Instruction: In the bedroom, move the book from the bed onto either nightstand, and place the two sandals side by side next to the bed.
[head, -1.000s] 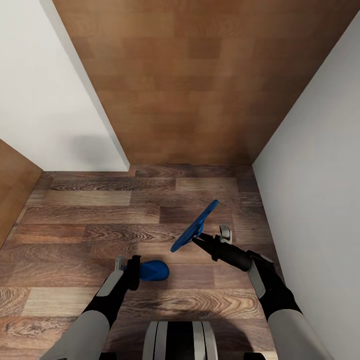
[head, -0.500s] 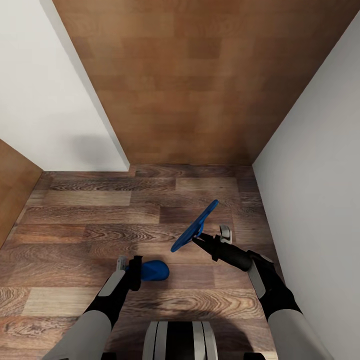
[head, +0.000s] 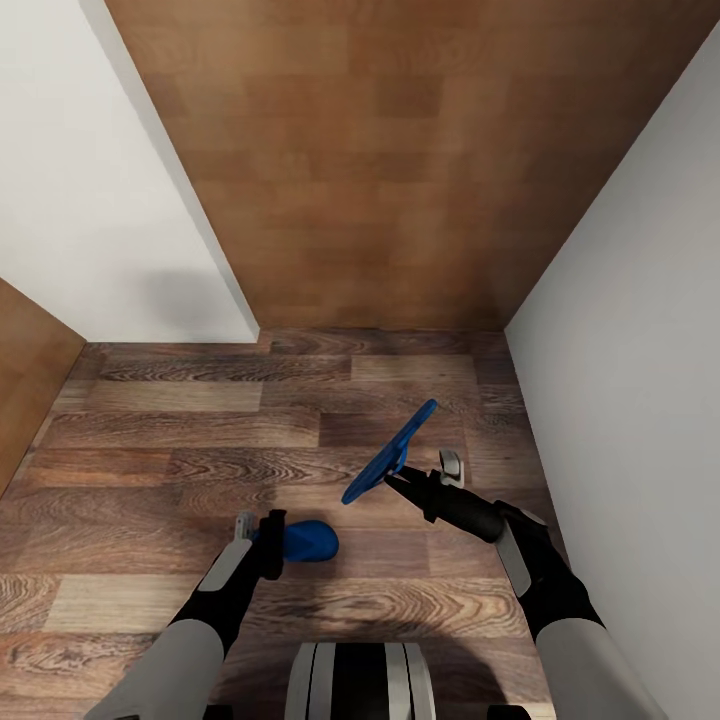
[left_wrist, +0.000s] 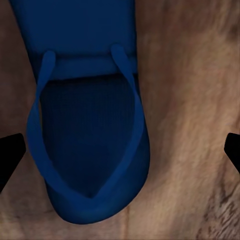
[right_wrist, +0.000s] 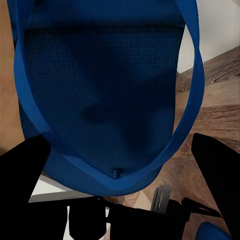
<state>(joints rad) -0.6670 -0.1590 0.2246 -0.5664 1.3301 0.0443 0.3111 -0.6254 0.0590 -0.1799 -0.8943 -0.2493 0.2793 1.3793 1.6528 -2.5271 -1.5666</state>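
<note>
Nothing is shifting since a second ago except that my left arm is sitting a touch differently at the elbow; both sandals and the view are staying as they were. On my left fingers (head: 272, 541) I am seeing, in the left wrist view, two dark tips (left_wrist: 11, 156) standing wide apart at either side, with the left sandal (head: 306, 540) between them over the wood-plank floor (head: 180, 430); they are spread rather than gripping, though I cannot tell whether the sandal is lying on the planks or hanging just above them. In the head view it is sitting at about 7 o'clock from the picture's middle. My right fingers (head: 396, 480) are pinching the right sandal (head: 390, 452) by its near end, holding it tilted up off the floor, its far tip pointing toward 1 o'clock; it is at about 5 o'clock from the middle, well apart from the other sandal. White walls (head: 620, 330) are closing in on both sides, with a brown wooden panel (head: 380, 150) ahead at 12 o'clock.
</note>
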